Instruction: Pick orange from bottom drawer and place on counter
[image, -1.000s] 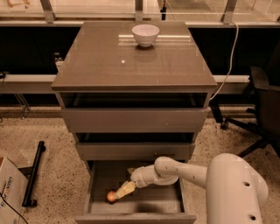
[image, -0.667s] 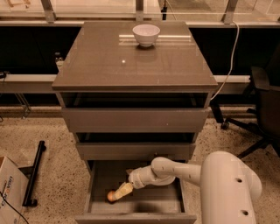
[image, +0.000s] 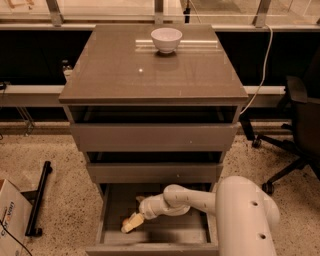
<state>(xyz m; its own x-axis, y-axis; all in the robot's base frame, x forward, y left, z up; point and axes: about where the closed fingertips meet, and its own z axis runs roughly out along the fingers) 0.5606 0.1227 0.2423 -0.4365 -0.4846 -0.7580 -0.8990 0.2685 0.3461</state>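
In the camera view, a grey-brown cabinet with three drawers is being shown from the front and from above. Its glossy tabletop (image: 150, 75) is carrying a white bowl (image: 166, 39) near the back edge, a little right of centre — nothing else is being carried on it. The top drawer (image: 152, 137) and the middle drawer (image: 155, 172) are sitting well back, while the bottom drawer (image: 150, 248) is being held out far enough for its floor to be looked into.

The white arm (image: 187, 200) is being reached into that drawer from the right, over the rounded white body (image: 245, 215) at the lower right. The pale tool (image: 131, 223) is being pointed down and to the left, low over the drawer floor in its left half. Whether the tool is spread or pressed together cannot be told.

The orange (image: 124, 219) is being shown only as a small orange-red patch at the tip of the tool, inside the bottom drawer and near its left wall — whether it is being pinched cannot be told.

On the speckled floor, a black bar (image: 39, 200) and a cardboard box (image: 10, 220) are lying left of the cabinet. An office chair (image: 300, 125) is standing to the right, and a white cable (image: 261, 75) is hanging down beside the cabinet's right edge.
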